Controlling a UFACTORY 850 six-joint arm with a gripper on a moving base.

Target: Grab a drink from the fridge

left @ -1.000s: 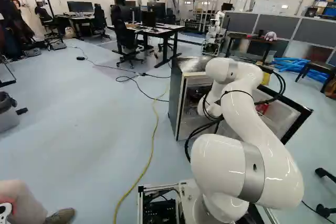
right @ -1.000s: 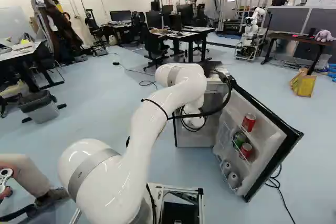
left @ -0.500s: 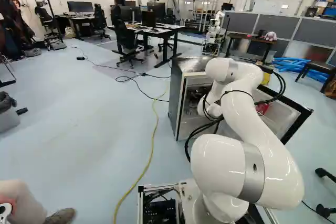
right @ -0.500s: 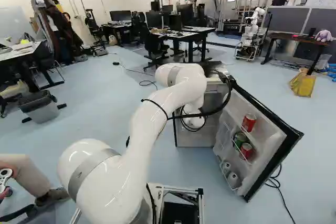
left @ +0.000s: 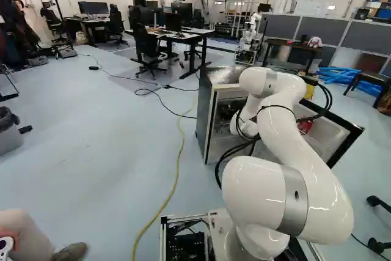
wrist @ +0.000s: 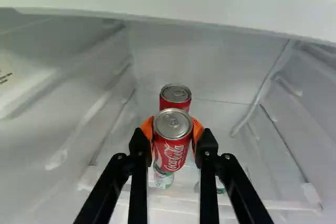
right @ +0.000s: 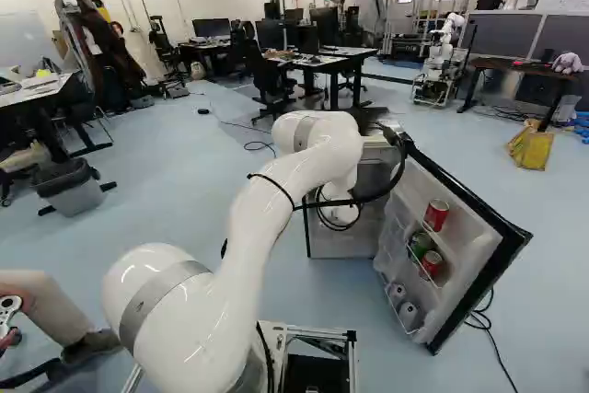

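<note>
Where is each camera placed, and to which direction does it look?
Left base view: behind the arm, on its left, facing ahead and slightly down toward the fridge; the arm stands right of the middle.
Right base view: behind it, on its right, facing similarly; the arm stands left of the middle.
Wrist view: on the wrist, looking along the gripper into the fridge; its fingers hold a red can.
Both base views share the arm, fridge and open door.

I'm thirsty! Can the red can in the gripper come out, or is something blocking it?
Nothing visible blocks it. The gripper holds the front can, the other red can stands deeper inside, and the fridge door is open.
</note>
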